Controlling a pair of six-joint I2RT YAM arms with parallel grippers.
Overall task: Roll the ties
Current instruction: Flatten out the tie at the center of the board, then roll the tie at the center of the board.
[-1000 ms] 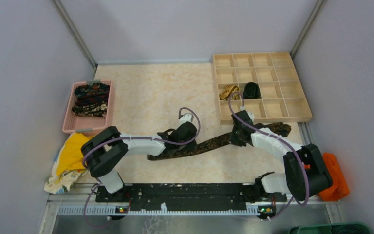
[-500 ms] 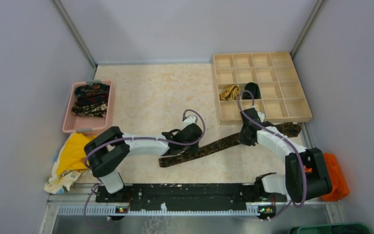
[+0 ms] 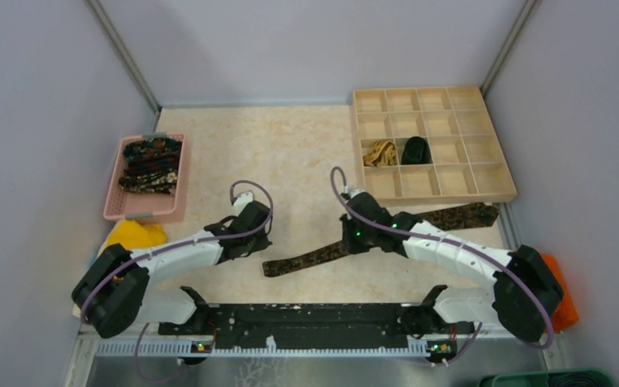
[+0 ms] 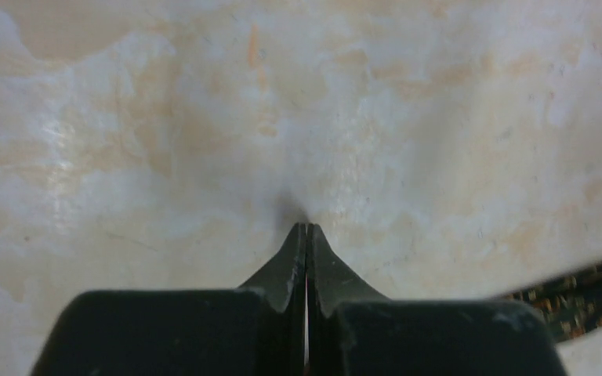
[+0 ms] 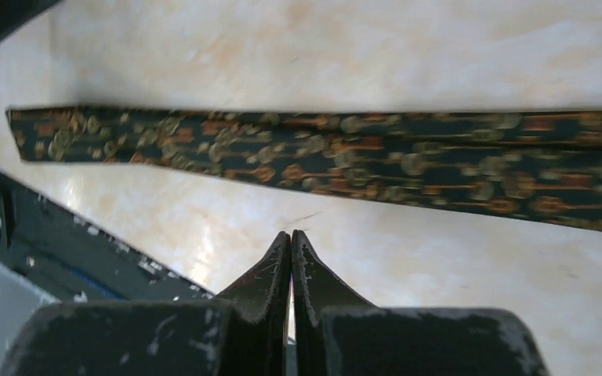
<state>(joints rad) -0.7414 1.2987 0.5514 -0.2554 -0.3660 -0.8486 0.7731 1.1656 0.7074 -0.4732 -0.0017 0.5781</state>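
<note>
Long flat speckled tie (image 3: 305,259), marbled tabletop (image 3: 290,153)

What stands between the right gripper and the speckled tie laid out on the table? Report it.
Nothing visible does. The shut right gripper is beside the flat speckled tie, with only marbled tabletop between them.

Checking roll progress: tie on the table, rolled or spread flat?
Spread flat, not rolled: the tie lies full length on the table, both ends visible, no coil anywhere.
</note>
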